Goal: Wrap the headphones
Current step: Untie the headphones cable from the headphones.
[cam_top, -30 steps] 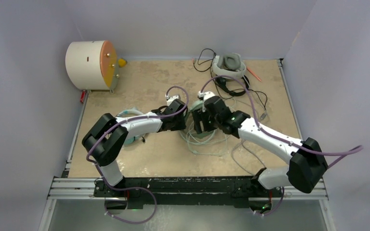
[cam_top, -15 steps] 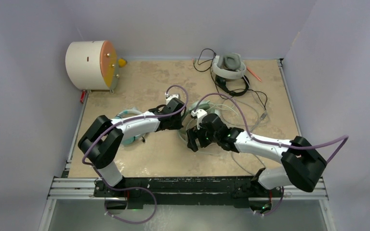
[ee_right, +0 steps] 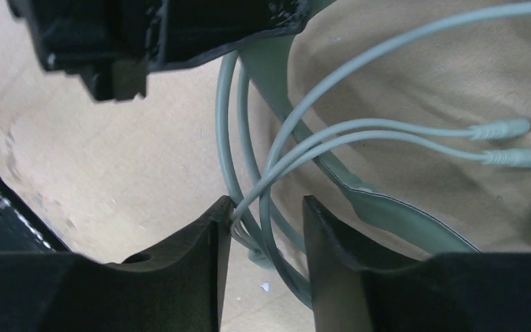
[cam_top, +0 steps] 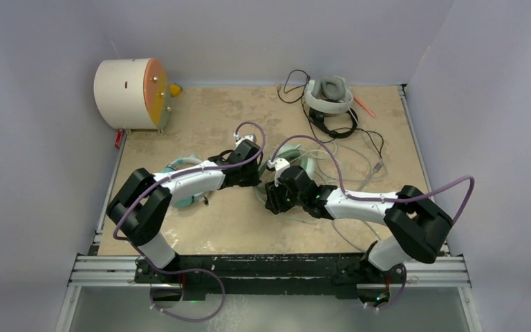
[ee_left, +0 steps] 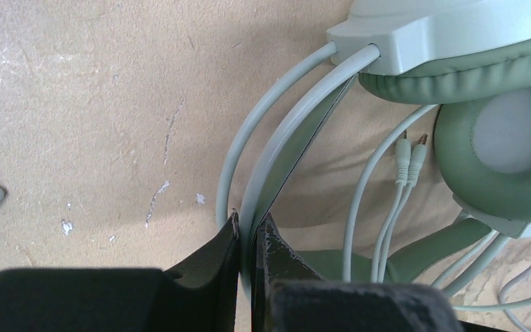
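Observation:
The mint-green headphones point(cam_top: 305, 166) lie mid-table with their pale cable point(ee_right: 359, 131) looped loosely around them. My left gripper point(ee_left: 251, 225) is shut on the thin headband rail point(ee_left: 297, 117), just below the padded ear cup point(ee_left: 505, 152). My right gripper point(ee_right: 266, 207) is open, its fingers straddling several cable strands that brush the left finger point(ee_right: 214, 228). Two audio plugs point(ee_right: 511, 142) lie free on the table. In the top view the grippers, left point(cam_top: 257, 177) and right point(cam_top: 268, 197), almost meet. The teal headset point(cam_top: 183, 166) sits under the left arm. The white-and-grey headset point(cam_top: 328, 93) and black headset point(cam_top: 337, 126) rest at the back.
A cream drum with an orange face point(cam_top: 128, 93) stands at the back left. An orange stick point(cam_top: 364, 106) lies near the back right corner. Loose cable point(cam_top: 349, 232) trails toward the near edge under the right arm. Pale grey walls enclose the table.
The left gripper closed on the headband rail. The right arm swung left and toward the near edge, and its jaws narrowed around the cable strands.

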`<state>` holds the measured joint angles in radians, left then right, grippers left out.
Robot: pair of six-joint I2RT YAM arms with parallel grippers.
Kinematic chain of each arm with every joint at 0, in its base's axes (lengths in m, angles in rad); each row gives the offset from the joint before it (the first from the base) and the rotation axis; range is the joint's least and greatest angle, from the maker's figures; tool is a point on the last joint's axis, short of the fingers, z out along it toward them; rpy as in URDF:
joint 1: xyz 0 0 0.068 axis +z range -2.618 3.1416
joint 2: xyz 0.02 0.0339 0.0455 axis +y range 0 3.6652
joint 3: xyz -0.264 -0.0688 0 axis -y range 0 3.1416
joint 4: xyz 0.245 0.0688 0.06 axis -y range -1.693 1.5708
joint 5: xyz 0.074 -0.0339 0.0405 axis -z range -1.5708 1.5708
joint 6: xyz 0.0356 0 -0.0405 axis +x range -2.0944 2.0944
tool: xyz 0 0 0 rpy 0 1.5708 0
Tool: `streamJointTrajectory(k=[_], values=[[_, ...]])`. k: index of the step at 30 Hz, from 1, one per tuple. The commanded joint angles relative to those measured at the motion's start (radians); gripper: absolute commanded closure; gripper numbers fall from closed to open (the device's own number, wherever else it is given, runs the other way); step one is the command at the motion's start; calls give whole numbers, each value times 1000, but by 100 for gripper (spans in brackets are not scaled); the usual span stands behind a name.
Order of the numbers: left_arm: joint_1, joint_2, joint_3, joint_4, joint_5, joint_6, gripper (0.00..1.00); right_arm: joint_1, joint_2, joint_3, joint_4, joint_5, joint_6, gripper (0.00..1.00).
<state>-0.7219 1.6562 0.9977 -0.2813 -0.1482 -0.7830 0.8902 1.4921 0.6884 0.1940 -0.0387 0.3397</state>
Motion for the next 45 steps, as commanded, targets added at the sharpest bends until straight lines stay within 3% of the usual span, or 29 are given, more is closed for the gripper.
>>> streamJointTrajectory(k=[1, 6, 9, 11, 13, 15, 17, 31, 35, 39, 45], values=[[7, -54, -10, 39, -1, -9, 100, 2, -59, 17, 67, 79, 68, 60], [19, -23, 3, -1, -36, 53, 100, 3, -190, -6, 12, 87, 69, 66], [19, -10, 9, -6, -33, 79, 100, 2, -240, 0, -84, 72, 86, 90], [18, -9, 15, -19, -38, 85, 100, 3, -270, 12, -141, 110, 89, 99], [18, -15, 17, -24, -37, 86, 100, 3, -285, 15, -165, 115, 87, 93], [18, -25, 14, -23, -27, 81, 100, 3, -281, 16, -164, 105, 90, 66], [19, -34, 12, -16, -15, 72, 100, 2, -254, 23, -155, 92, 106, 56], [19, -31, -30, 33, 38, 34, 100, 2, -2, 137, -2, -4, 165, 53], [17, -45, -36, 34, 34, 37, 100, 1, 49, 164, -29, 10, 169, 62], [19, -46, -35, 26, 20, 56, 100, 1, 20, 166, -61, 7, 168, 99], [18, -20, 7, -64, -31, 150, 100, -20, -203, 197, -331, 161, 119, 100]])
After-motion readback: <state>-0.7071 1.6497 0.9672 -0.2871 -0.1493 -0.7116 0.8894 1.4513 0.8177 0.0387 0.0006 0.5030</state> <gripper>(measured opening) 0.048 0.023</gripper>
